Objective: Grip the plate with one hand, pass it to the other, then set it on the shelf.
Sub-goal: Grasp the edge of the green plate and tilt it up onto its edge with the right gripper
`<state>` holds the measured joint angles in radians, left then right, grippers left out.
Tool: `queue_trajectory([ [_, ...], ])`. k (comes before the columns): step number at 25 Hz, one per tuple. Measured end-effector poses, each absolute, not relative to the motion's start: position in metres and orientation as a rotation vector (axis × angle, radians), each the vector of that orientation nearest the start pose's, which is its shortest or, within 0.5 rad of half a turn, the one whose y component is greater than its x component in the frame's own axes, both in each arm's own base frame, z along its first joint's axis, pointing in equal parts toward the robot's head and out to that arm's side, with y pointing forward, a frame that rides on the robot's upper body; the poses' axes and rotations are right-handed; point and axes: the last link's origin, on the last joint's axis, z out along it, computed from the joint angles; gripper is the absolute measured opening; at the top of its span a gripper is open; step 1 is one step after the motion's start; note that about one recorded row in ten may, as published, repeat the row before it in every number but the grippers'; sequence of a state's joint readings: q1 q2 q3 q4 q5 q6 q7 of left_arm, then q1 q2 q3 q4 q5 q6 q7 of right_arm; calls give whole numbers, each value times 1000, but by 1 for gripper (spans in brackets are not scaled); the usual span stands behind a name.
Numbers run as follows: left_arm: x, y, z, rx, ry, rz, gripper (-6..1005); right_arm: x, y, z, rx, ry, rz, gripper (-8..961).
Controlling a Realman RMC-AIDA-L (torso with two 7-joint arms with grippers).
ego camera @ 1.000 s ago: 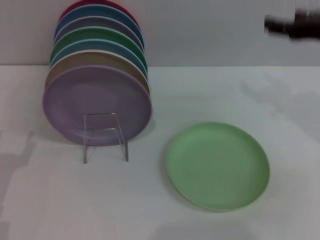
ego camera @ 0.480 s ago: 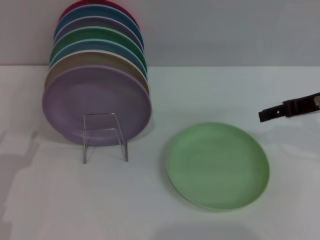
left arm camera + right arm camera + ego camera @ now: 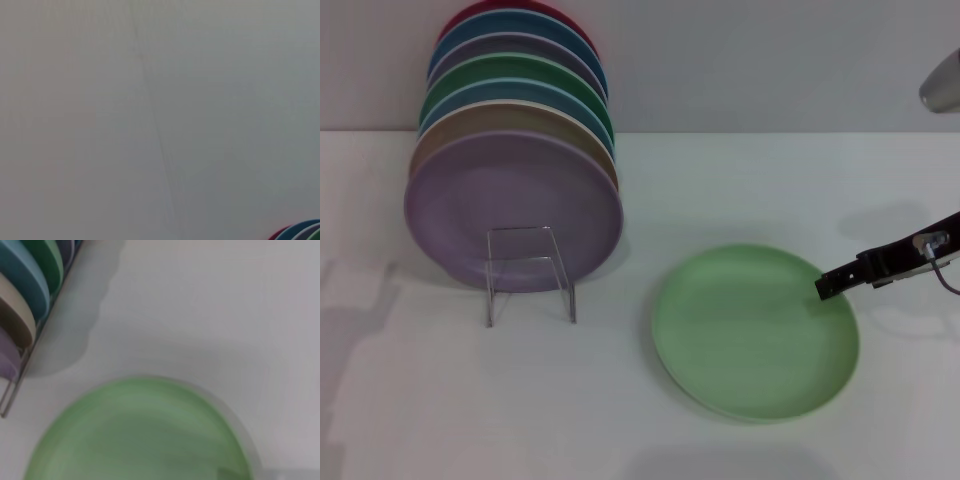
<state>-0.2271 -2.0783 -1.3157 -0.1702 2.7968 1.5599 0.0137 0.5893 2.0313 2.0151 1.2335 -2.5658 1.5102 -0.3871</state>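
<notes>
One pale green plate [image 3: 755, 332] lies flat on the white surface [image 3: 720, 190], lower right of the head view, well apart from the wire rack [image 3: 530, 272] at left (already crowded with upright plates). The right pincer [image 3: 823, 287] reaches its right rim — whether wide or narrow, I cannot tell. First grip pending; next it must close on that rim.

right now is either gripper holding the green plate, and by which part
Nothing is held. The pale green plate lies flat on the table; the right gripper is only at its right rim. The left gripper is out of view.
</notes>
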Motion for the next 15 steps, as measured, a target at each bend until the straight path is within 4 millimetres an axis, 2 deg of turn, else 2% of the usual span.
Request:
queue_trajectory([
  [15,-337,260,29,-1450,-160,-704,785,238,373,22,-2268,1443,-339,737],
])
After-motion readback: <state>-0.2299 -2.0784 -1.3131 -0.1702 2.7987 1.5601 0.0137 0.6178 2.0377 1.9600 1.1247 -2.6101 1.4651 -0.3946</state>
